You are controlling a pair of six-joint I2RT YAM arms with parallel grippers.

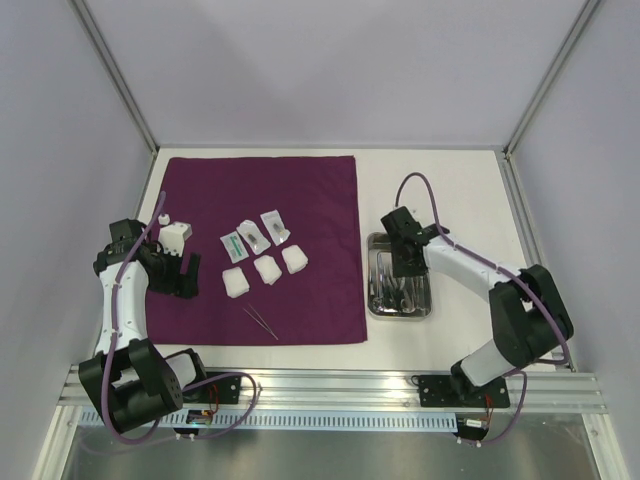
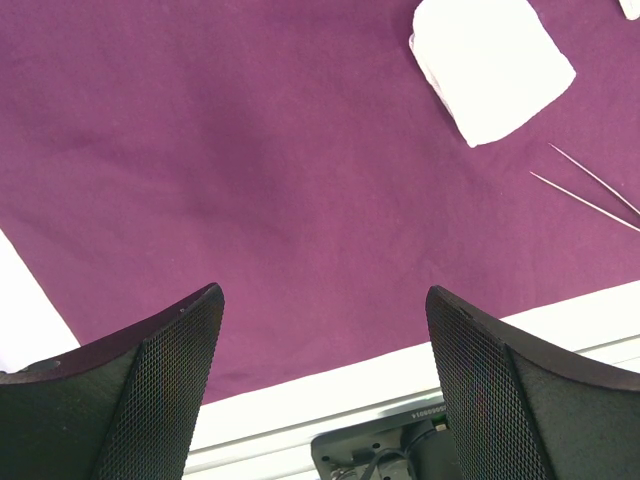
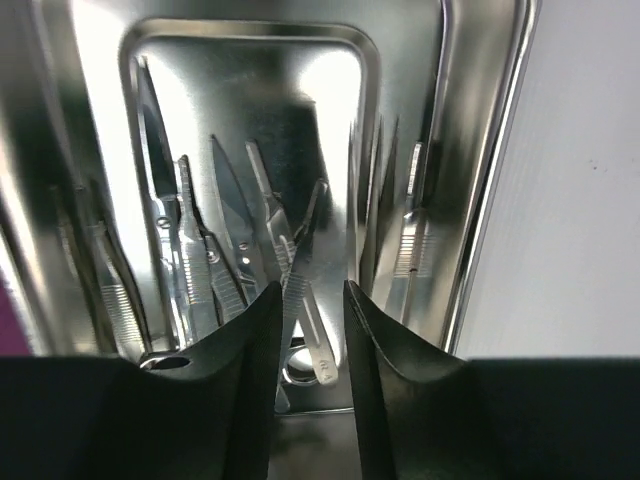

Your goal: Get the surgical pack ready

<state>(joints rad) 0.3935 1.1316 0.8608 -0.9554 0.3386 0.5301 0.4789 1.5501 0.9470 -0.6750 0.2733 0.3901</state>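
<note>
1. White table [image 1: 450, 190] inside pale walls [image 1: 330, 70] carries a purple cloth [image 1: 260, 200], spread flat on its left half. A steel tray [image 1: 372, 275] sits just beside the cloth's right edge.
2. Thin instruments [image 3: 225, 270] lie overlapped in the tray. On the cloth lie gauze [image 1: 266, 268], packets [image 1: 252, 236] and tweezers [image 1: 261, 322].
3. Low over the tray, the right hand [image 3: 307, 300] is released, its fingers partly apart astride one crossed instrument and not pinching it.
4. Above bare cloth near its front-left edge, the left hand [image 2: 325, 300] gapes wide and holds nothing.
5. The instruments look light, stiff and slick. Lying flat on steel, one may skid or drag a neighbour, so it is best pinched across the shank, fingertips down at the tray floor.
6. The cloth is limp and is best taken by a corner. The gauze is soft and will squash.
</note>
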